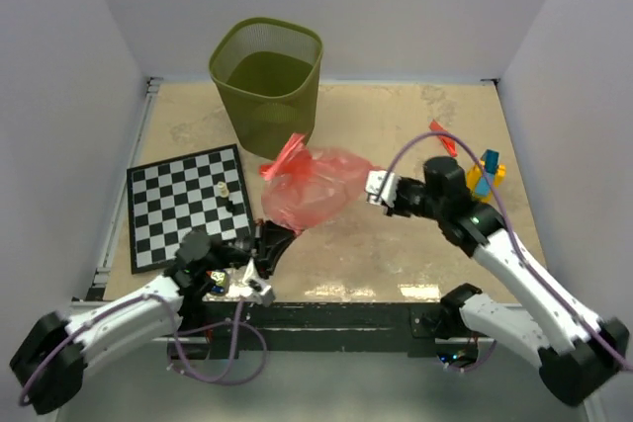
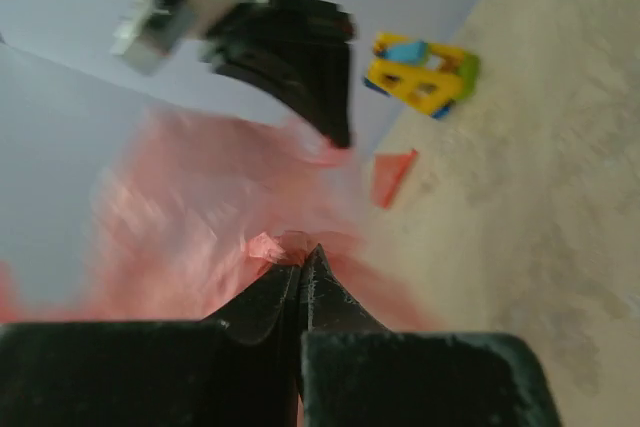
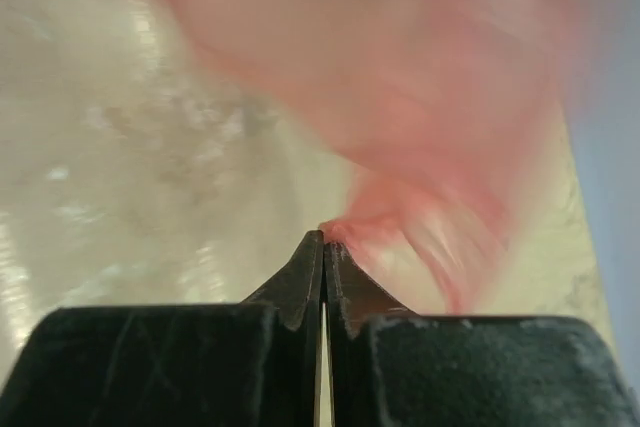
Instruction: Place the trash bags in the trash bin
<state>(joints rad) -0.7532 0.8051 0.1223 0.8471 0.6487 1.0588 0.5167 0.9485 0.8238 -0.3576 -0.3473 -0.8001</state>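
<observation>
Top view | my left gripper point(image 2: 303, 252) and right gripper point(image 3: 323, 237) both pinch the bag point(image 1: 315, 185) beside the bin point(image 1: 272, 118) | I'd lift evenly, clearing its rim.

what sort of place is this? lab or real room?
Probably a lab test cell: a table boxed in by plain white panels, left arm and right arm bolted at its near edge, and staged props: bin, chessboard, toy blocks, bag.

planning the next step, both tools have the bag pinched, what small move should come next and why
Likely raise both tools together toward the bin. The left tool and right tool are each shut on an edge of the bag, which hangs in front of the bin, not over its opening.
</observation>
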